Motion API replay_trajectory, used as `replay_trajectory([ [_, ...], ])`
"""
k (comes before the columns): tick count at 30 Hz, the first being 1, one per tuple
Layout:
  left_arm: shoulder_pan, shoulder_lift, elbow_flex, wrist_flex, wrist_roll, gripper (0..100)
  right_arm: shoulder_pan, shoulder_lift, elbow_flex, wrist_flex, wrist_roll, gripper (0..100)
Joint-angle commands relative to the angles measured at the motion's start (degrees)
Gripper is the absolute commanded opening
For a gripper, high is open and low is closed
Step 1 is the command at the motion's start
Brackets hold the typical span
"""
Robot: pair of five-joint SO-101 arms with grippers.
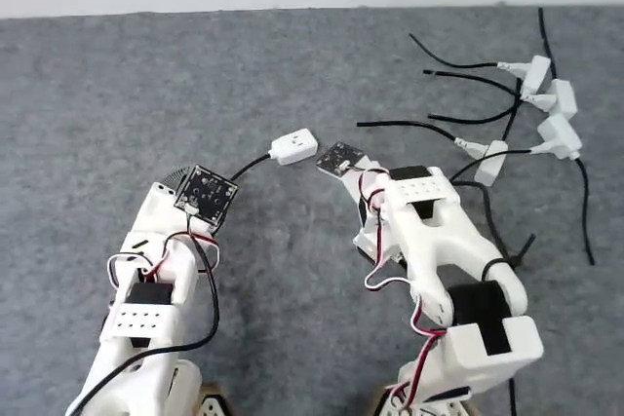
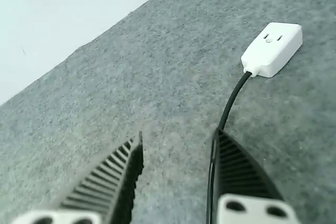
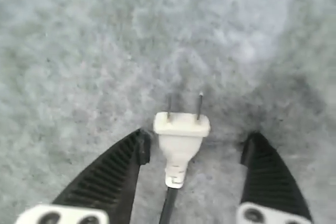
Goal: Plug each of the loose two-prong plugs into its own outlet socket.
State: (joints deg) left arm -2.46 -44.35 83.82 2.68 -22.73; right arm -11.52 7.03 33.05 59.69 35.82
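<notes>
Grey bench [image 1: 88, 85]. Left arm [image 1: 146, 289]: left jaws wide over bare felt, socket's cord [image 2: 233, 98] running along one jaw. Right arm [image 1: 444, 250]: right jaws wide. Bunch of white connectors [image 1: 542, 109] far right, close beside the right arm. White socket [image 1: 293, 146] lies between the two arm tips. Plug [image 3: 181, 129] flat on bench between right jaws, prongs pointing away from them.

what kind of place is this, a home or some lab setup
Most likely a robotics lab bench, not a home. A left arm and a right arm with exposed wiring stand side by side on a grey felt mat. A short-corded two-prong plug and an outlet socket lie out like practice pieces.
</notes>
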Motion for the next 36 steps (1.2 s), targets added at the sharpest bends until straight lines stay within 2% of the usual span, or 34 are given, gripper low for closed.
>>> replay_trajectory([
  [1, 0.44, -0.97, -1.98, 0.09, -0.79, 21, 0.75, 0.75, 1.67, 1.10, 0.18, 7.9],
  [2, 0.44, -0.97, -1.98, 0.09, -0.79, 21, 0.13, 0.75, 1.67, 1.10, 0.09, 1.5],
  [3, 0.44, -0.97, -1.98, 0.09, -0.79, 21, -0.31, 0.75, 1.67, 0.84, -0.79, 0.2],
  [5, 0.44, -0.97, -1.98, 0.09, -0.79, 21, -0.92, 0.75, 1.58, 0.66, -2.64, 4.1],
  [7, 0.44, -0.97, -1.98, 0.09, -0.79, 21, -1.71, 0.75, 1.41, 0.66, -2.99, 0.4],
  [11, 0.44, -0.97, -1.98, 0.09, -0.79, 21, -2.15, -1.01, 1.32, 0.66, -2.99, 0.9],
  [19, 0.53, -1.49, -1.89, 0.44, -0.53, 21, -2.24, -15.43, 1.58, 6.64, -3.08, 1.0],
  [25, 5.63, -1.93, -2.51, 5.45, -0.44, 21, -7.96, -28.18, 1.05, 10.33, -3.08, 1.0],
  [29, 11.87, -11.16, -5.14, 18.64, 0.26, 21, -13.32, -34.86, -0.88, 12.18, -5.63, 1.0],
  [33, 19.52, -32.18, -5.67, 35.25, 2.46, 21, -18.24, -37.14, -1.67, 11.91, -7.38, 1.0],
  [36, 21.01, -49.85, -3.21, 45.01, 2.46, 20, -21.05, -38.02, -1.85, 12.88, -7.47, 1.0],
])
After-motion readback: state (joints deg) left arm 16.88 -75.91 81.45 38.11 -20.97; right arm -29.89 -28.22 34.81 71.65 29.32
